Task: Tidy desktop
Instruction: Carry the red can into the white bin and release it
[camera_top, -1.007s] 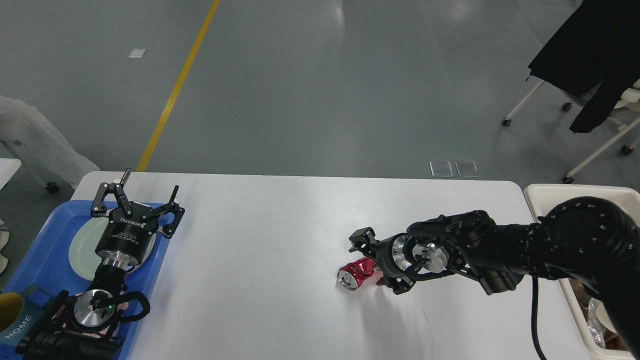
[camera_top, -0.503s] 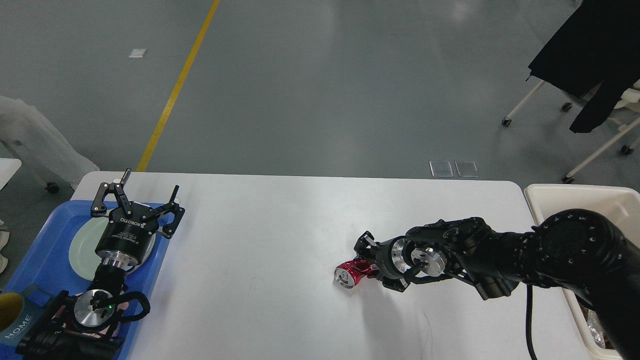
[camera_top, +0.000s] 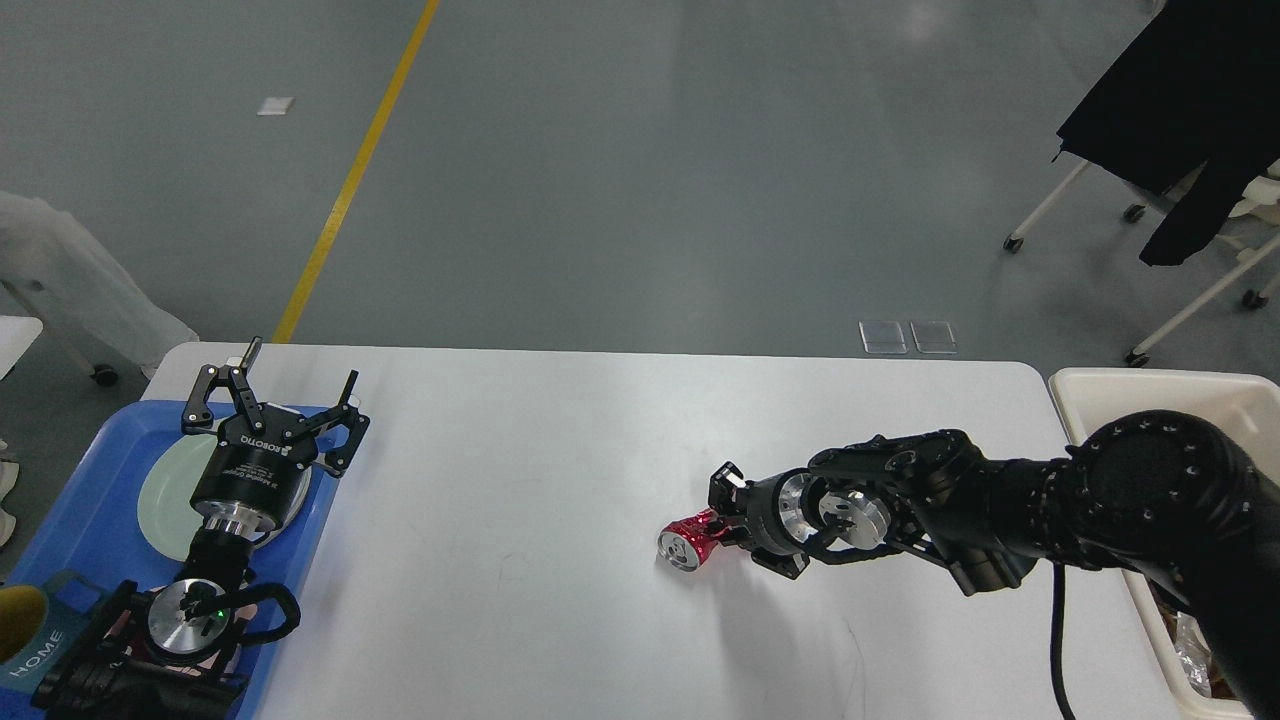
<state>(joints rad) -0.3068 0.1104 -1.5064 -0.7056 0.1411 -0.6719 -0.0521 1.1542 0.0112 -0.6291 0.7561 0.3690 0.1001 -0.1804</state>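
The desktop (camera_top: 560, 440) is a wide white tabletop with rounded corners. A crushed red can (camera_top: 690, 538) lies on its side right of the middle, its silver end facing me. My right gripper (camera_top: 740, 522) comes in from the right, low over the table. Its two fingers are closed on the can's rear end. My left gripper (camera_top: 285, 385) is open and empty at the far left, held above a pale green plate (camera_top: 165, 485).
A blue tray (camera_top: 70, 500) holds the plate at the desktop's left end. A teal cup marked HOME (camera_top: 35, 645) stands at the tray's near corner. A cream bin (camera_top: 1110, 385) with rubbish stands off the right end. Wheeled chairs stand beyond on the grey floor.
My right gripper has moved left and down around the red can. The can has shifted a little to the left. The left arm has not moved.
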